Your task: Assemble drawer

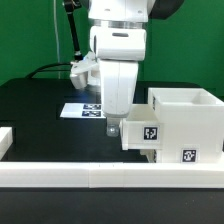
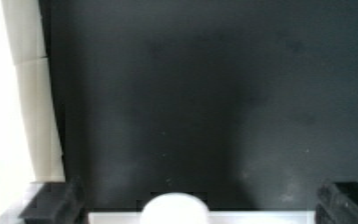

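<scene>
In the exterior view the arm [image 1: 118,60] stands over a black tabletop [image 1: 35,105], its pincer [image 1: 112,127] down at the exterior view's left edge of the drawer [image 1: 180,125], a white housing with open top and square tags on its front, standing against the long white border rail [image 1: 100,178]. A smaller tagged part projects from the housing just beside the pincer. The marker board [image 1: 82,110] lies behind, well apart. Open tabletop stretches toward the exterior view's left.

The wrist view shows bare dark tabletop [image 2: 194,110], a white strip [image 2: 12,90] along one edge, and both fingers [image 2: 51,203] far apart, a white rounded part [image 2: 172,208] between them; whether they touch it, I cannot tell.
</scene>
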Controlling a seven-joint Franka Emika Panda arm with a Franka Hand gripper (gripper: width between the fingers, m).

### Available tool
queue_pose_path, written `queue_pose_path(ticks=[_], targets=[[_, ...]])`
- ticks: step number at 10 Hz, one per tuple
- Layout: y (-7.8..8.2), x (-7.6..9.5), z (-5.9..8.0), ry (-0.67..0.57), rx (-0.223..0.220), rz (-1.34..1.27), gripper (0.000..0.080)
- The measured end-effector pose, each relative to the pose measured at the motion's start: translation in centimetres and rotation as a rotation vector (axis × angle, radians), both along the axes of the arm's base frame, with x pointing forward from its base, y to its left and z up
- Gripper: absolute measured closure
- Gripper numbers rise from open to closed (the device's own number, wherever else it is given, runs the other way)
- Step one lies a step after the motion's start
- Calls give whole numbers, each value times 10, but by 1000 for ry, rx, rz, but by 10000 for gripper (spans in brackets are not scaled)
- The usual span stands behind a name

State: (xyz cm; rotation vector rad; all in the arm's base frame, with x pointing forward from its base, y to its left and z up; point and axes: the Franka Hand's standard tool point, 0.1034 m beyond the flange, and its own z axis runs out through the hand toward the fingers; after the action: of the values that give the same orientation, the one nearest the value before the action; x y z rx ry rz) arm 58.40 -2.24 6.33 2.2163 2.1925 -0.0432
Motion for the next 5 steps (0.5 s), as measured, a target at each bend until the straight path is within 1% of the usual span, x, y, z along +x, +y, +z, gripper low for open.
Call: queue_pose_path(ticks=[2,3,4,5], targets=[[0,0,0,1,0,-1,150],[2,0,-1,3,2,9,150],[9,3,-2,8,7,22,150],[16,7,1,16,10,29,150]])
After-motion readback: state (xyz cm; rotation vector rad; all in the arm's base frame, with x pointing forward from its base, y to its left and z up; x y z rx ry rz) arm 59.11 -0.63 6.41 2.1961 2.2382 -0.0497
